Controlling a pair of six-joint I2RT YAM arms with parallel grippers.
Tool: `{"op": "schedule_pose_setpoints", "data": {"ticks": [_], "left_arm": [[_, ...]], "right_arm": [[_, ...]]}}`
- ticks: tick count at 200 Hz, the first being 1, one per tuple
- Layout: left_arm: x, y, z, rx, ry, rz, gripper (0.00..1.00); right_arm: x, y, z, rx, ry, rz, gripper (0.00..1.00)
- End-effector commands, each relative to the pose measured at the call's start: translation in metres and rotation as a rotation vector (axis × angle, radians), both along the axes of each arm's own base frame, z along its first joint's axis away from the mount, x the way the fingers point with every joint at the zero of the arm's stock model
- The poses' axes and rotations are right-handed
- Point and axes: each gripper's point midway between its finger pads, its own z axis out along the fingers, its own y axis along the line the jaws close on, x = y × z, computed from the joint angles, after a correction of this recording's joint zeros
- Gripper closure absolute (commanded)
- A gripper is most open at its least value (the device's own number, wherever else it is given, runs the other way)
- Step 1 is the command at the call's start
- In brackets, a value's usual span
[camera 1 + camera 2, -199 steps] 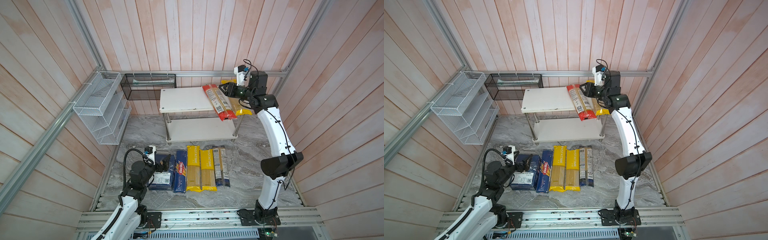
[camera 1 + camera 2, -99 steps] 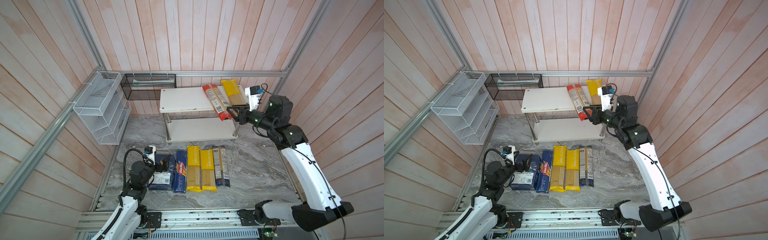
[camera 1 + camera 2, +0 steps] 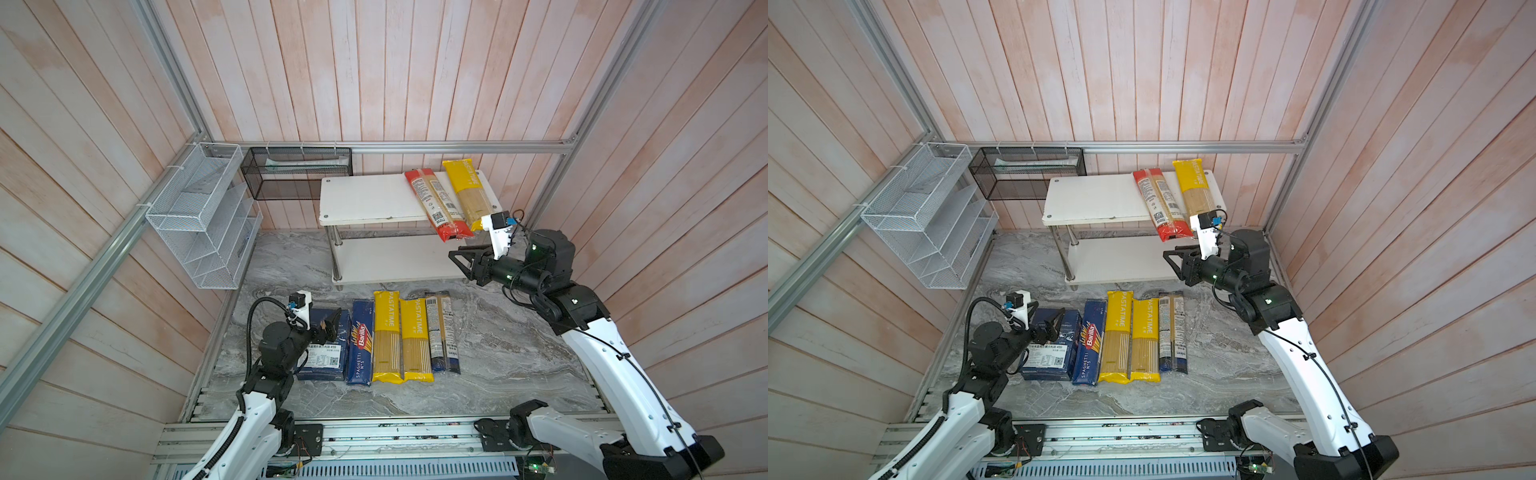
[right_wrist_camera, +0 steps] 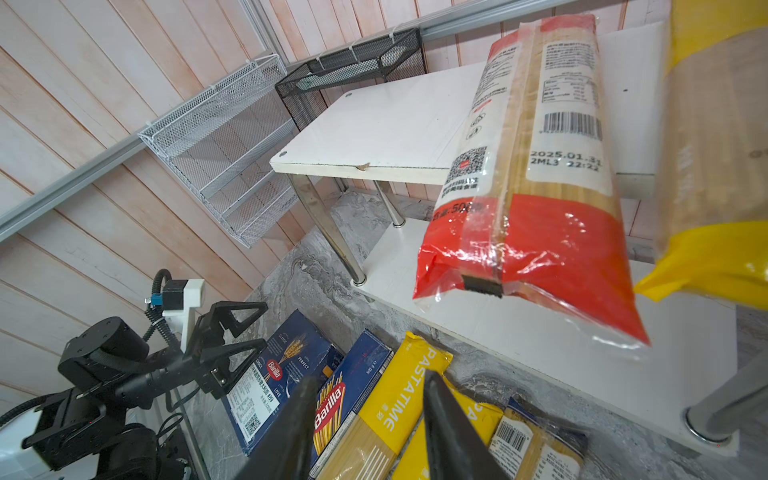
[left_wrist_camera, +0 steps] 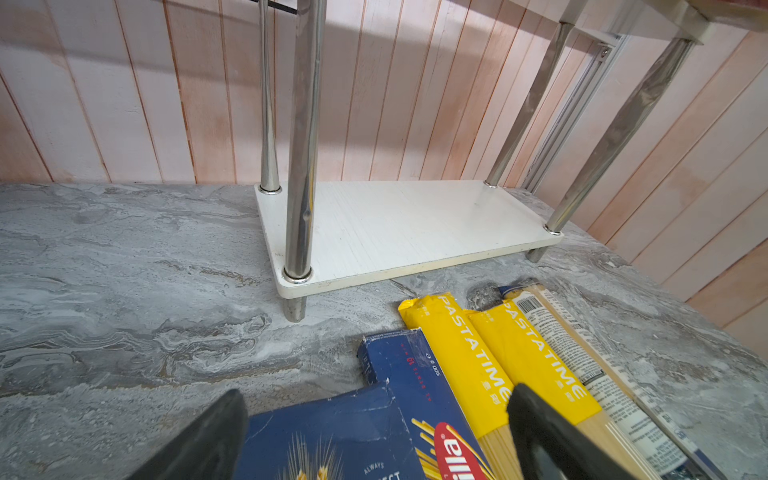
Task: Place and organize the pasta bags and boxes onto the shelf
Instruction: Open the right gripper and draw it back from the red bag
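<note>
right fingers [image 4: 449, 436], narrow and empty, have withdrawn from the shelf [image 3: 365, 199], red spaghetti bag [image 3: 436, 203] left overhanging at the top board's 3 o'clock end; left fingers [image 5: 208, 436] wide; five packs [image 3: 386, 336] still to shelve.

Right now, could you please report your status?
Left gripper and right gripper open, empty. Red bag and yellow PASTATIME bag on shelf top, overhanging front edge. Five packs on table. Nothing in the way.
</note>
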Motion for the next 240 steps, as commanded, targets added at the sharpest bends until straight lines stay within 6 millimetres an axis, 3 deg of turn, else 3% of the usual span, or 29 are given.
{"op": "schedule_pose_setpoints", "data": {"ticks": [1, 38, 102, 128, 154, 240], "left_arm": [[-0.002, -0.001, -0.003, 0.008, 0.002, -0.008, 0.0], [-0.001, 0.0, -0.003, 0.008, 0.003, 0.001, 0.0], [-0.011, -0.011, 0.0, -0.08, 0.019, -0.067, 0.0], [-0.027, -0.022, -0.011, -0.174, 0.035, -0.138, 0.0], [-0.033, -0.02, -0.026, -0.216, 0.049, -0.129, 0.0], [-0.035, -0.018, -0.029, -0.208, 0.047, -0.118, 0.0]], "right_arm": [[-0.002, 0.005, 0.012, 0.003, -0.047, 0.034, 0.58], [0.002, 0.021, 0.008, 0.0, -0.034, 0.1, 0.57], [0.011, 0.024, 0.011, 0.002, -0.064, 0.09, 0.57], [0.014, 0.024, 0.011, -0.009, -0.067, 0.086, 0.57], [0.017, 0.026, 0.01, -0.008, -0.067, 0.091, 0.57], [0.022, 0.041, 0.007, -0.009, -0.069, 0.119, 0.57]]}}
